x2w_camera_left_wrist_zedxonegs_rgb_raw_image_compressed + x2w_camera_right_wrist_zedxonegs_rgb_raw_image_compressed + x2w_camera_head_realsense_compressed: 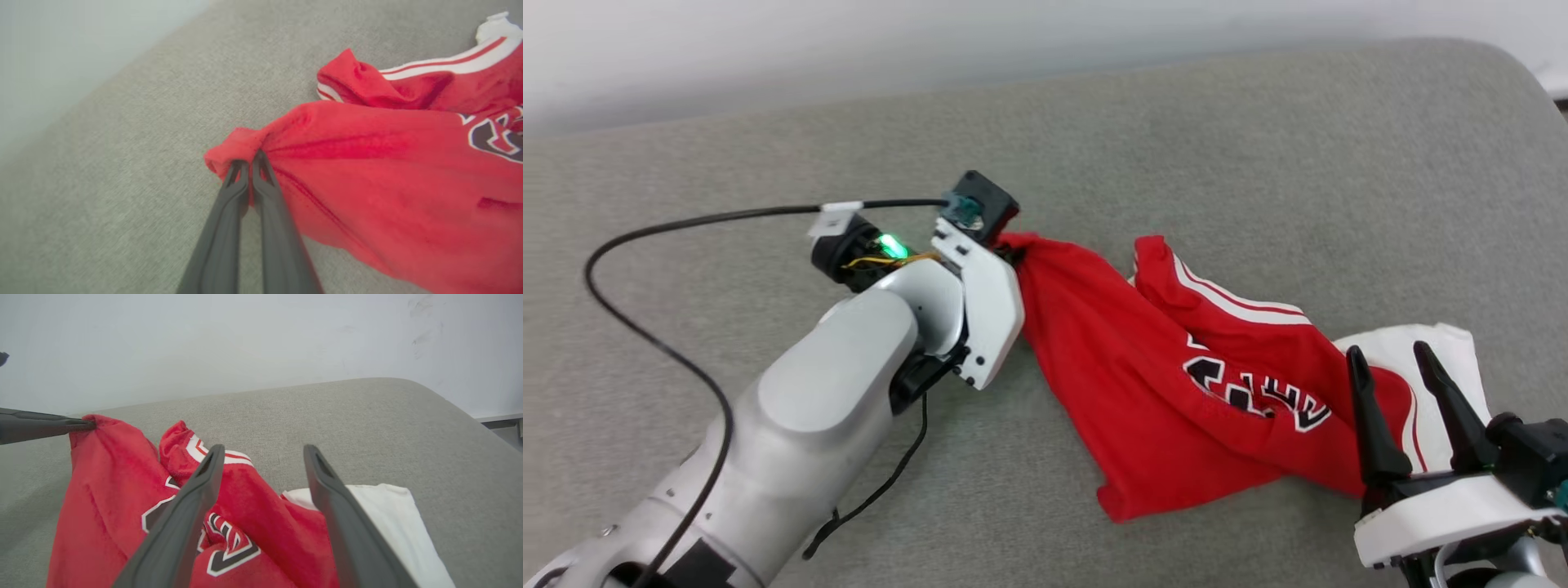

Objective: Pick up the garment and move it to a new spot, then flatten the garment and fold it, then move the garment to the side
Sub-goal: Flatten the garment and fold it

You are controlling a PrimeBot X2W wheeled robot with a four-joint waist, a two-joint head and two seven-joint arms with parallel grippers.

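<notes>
Where the left pincer (250, 157) pinches it, the soft red garment (388, 163) bunches.

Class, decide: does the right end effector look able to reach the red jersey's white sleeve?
Probably yes: the open right end effector hangs beside the white sleeve of the red jersey, nothing between.

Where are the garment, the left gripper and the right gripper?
garment (1143, 359): head view, on its red body fabric.
left gripper (250, 159): left wrist view, at the shut fingertips pinching a red fold.
right gripper (263, 449): right wrist view, midway between its open fingertips.
</notes>
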